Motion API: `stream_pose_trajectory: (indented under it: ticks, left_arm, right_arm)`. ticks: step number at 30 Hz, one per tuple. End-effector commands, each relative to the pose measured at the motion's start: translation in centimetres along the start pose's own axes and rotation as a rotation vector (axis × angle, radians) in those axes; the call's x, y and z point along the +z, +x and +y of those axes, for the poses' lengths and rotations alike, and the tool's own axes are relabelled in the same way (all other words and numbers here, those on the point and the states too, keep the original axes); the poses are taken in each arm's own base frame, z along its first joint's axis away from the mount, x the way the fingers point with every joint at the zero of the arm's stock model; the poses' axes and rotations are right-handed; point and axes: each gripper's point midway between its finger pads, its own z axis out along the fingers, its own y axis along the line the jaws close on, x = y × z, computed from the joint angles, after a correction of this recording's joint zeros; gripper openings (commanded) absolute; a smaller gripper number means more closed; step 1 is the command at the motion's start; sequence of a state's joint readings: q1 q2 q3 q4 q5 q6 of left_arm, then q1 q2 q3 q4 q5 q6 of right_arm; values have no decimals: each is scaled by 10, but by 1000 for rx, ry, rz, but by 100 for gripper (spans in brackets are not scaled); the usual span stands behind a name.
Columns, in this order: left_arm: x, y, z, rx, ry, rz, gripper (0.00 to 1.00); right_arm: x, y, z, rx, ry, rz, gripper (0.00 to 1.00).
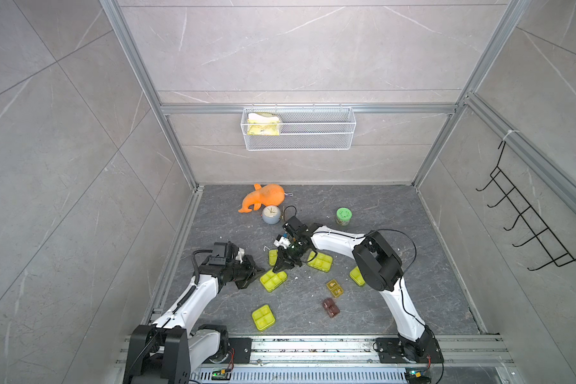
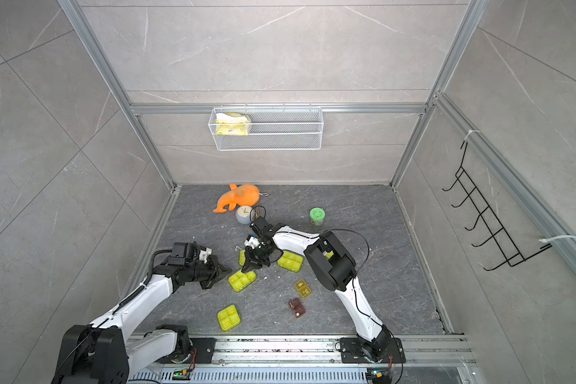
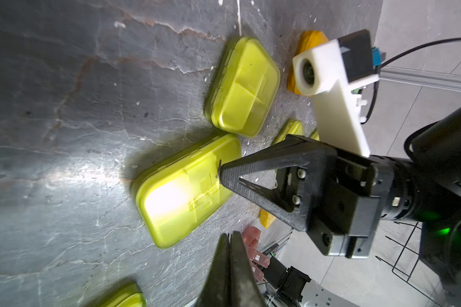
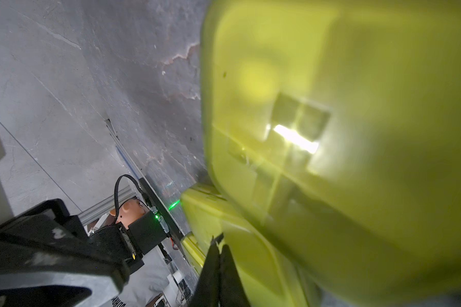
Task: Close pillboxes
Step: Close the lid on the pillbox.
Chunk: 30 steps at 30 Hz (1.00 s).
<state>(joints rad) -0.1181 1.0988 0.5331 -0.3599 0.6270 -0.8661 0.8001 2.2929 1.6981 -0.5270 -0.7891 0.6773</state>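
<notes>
Several yellow-green pillboxes lie on the dark floor. In both top views a six-cell pillbox [image 1: 273, 280] [image 2: 242, 280] sits between my grippers. My right gripper [image 1: 279, 266] [image 3: 220, 170] is shut and empty, its tip resting on this pillbox's flat lid [image 3: 186, 191]. My left gripper [image 1: 261, 268] [image 3: 230, 235] is shut, empty, just left of the same box without touching it. Another pillbox [image 1: 272, 257] [image 3: 244, 87] lies with its lid down, half hidden under the right gripper. A blurred yellow-green lid [image 4: 343, 133] fills the right wrist view beside the shut right gripper [image 4: 218, 243].
More pillboxes lie at the front [image 1: 263, 317], right of centre [image 1: 320, 261] and under the right arm [image 1: 357, 276]. An amber two-cell box [image 1: 335, 287] and a dark red box [image 1: 331, 307] sit front right. Orange toy [image 1: 263, 197], clock [image 1: 271, 214] and green-lidded jar [image 1: 344, 216] stand behind.
</notes>
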Motion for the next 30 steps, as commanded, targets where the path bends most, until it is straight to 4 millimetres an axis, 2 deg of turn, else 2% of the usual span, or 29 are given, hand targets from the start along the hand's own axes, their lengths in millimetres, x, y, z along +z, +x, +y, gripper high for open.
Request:
stream_pose_trajectory:
  ticks: [1, 8, 18, 23, 30]
  left_arm:
    - [-14, -1, -3, 19, -20, -29, 0]
    - [-34, 4, 2, 21, -51, -74, 0]
    - [-41, 15, 8, 14, -61, -69, 0]
    - [-42, 17, 10, 11, -60, -70, 0]
    - [-45, 23, 10, 7, -45, -82, 0]
  right_arm:
    - [3, 12, 16, -44, 4, 10, 6]
    - [22, 14, 25, -58, -2, 41, 6]
    - [42, 19, -4, -18, 35, 71, 5]
    - [47, 21, -12, -1, 36, 86, 5]
    - [45, 20, -7, -11, 33, 88, 5]
